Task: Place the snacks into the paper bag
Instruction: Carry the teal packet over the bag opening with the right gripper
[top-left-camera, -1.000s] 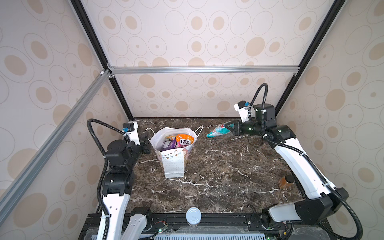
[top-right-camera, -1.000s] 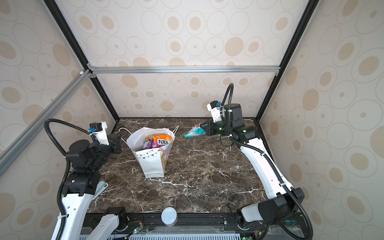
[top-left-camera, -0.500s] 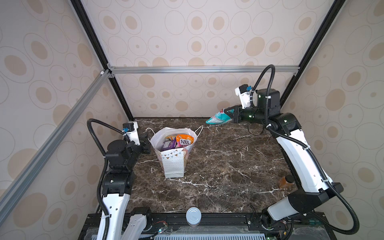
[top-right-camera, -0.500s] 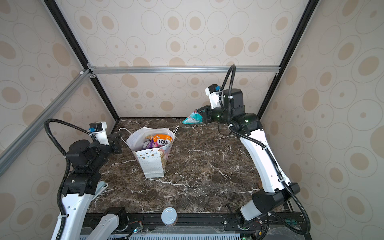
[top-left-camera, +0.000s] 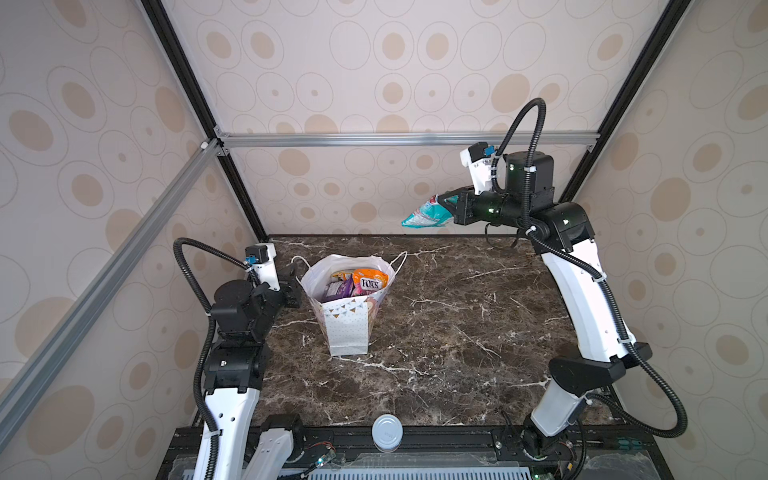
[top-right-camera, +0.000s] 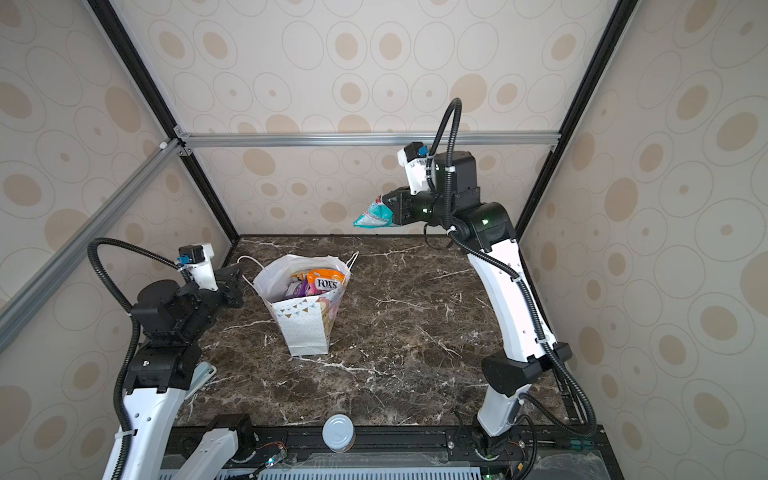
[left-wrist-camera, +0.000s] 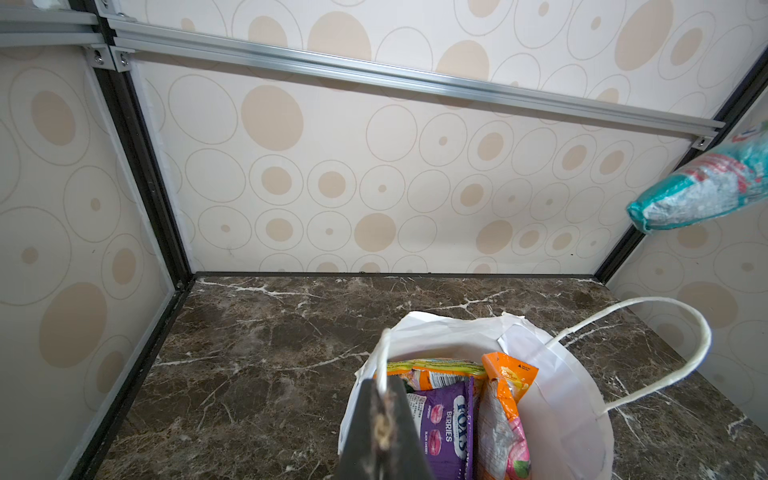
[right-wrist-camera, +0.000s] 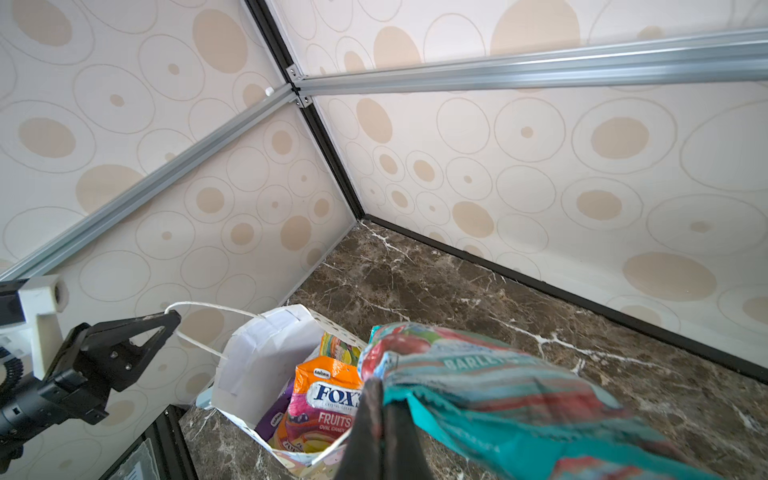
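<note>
The white paper bag (top-left-camera: 347, 328) (top-right-camera: 305, 328) stands open on the marble table, left of centre. Snacks sit inside it: an orange FOX'S packet (top-left-camera: 371, 280) (right-wrist-camera: 324, 399), a purple one (left-wrist-camera: 446, 424) and a yellow-green one behind them. My left gripper (top-left-camera: 293, 276) (left-wrist-camera: 384, 386) is shut on the bag's near cord handle (right-wrist-camera: 195, 309). High up near the back wall, to the right of the bag and well above it, my right gripper (top-left-camera: 446, 203) (right-wrist-camera: 380, 390) is shut on a teal packet (top-left-camera: 426, 216) (top-right-camera: 372, 218) (left-wrist-camera: 702, 191) that hangs from it.
A white round cap (top-left-camera: 387, 432) (top-right-camera: 338, 432) sits on the black front rail. An aluminium crossbar (top-left-camera: 395, 139) runs along the back wall just above the right wrist. Patterned walls close in three sides.
My right arm has lifted the teal packet from well above the table to high near the back wall. The left arm and the bag have not moved.
</note>
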